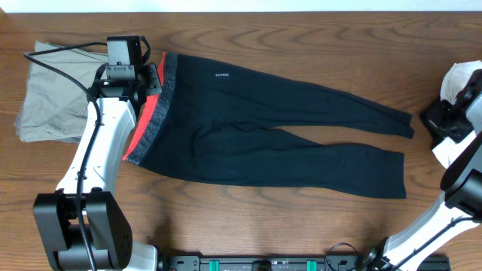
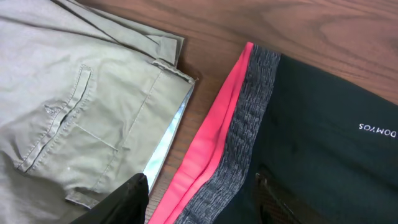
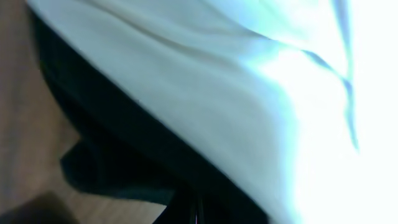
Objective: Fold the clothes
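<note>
The black leggings (image 1: pixel 286 128) lie flat on the table (image 1: pixel 248 218), long axis left to right, waistband (image 1: pixel 151 113) left, 2 legs pointing right. The left gripper (image 1: pixel 132 81) hovers over the waistband's far end, jaws parted, empty. The right gripper (image 1: pixel 446 120), closed, sits at a white garment (image 1: pixel 459 79) beyond the ankles.

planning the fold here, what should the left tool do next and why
Probably lower the left tool onto the red-and-grey waistband and pinch it: the leggings lie flat, unfolded, and that tool hovers right at the waist edge.
</note>
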